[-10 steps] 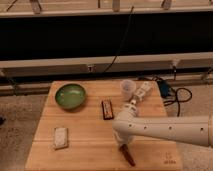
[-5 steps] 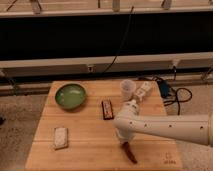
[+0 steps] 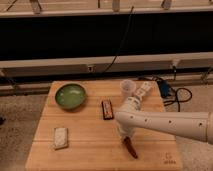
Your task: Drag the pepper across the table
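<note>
The pepper [image 3: 131, 148] is a small dark reddish-brown pod lying on the light wooden table [image 3: 90, 145], near the front edge and right of centre. My white arm reaches in from the right and bends down over the table. My gripper [image 3: 126, 138] is at the pepper's upper end and seems to touch it. The arm hides the gripper's upper part.
A green bowl [image 3: 70, 95] stands at the back left. A dark rectangular bar [image 3: 107, 109] lies mid-table beside my arm. A white packet [image 3: 60, 137] lies front left. A clear cup [image 3: 128, 88] and a white object [image 3: 144, 91] stand at the back right. Cables [image 3: 172, 93] lie on the floor to the right.
The pepper and the gripper have shifted slightly to the right and away from the front edge. The other objects have not moved.
</note>
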Robot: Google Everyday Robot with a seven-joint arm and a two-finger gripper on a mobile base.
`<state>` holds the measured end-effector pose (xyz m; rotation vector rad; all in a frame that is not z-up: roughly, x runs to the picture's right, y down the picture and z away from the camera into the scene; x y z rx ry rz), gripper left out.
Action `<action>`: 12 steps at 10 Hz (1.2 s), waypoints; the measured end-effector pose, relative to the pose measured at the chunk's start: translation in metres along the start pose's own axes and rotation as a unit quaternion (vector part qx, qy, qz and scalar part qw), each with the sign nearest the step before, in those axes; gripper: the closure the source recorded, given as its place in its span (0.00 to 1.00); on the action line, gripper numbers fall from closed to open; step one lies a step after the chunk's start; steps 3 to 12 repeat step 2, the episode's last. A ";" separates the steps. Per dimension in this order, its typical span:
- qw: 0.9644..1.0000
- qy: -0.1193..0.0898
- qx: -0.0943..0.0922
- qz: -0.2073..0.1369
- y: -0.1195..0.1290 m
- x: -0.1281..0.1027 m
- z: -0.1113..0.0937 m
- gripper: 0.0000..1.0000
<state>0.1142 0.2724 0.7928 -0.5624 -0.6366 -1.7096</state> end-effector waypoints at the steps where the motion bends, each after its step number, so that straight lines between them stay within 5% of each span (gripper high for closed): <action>1: 1.000 0.002 0.000 0.003 0.004 0.007 -0.002 1.00; 12: 1.000 0.002 0.000 0.007 0.011 0.011 -0.003 1.00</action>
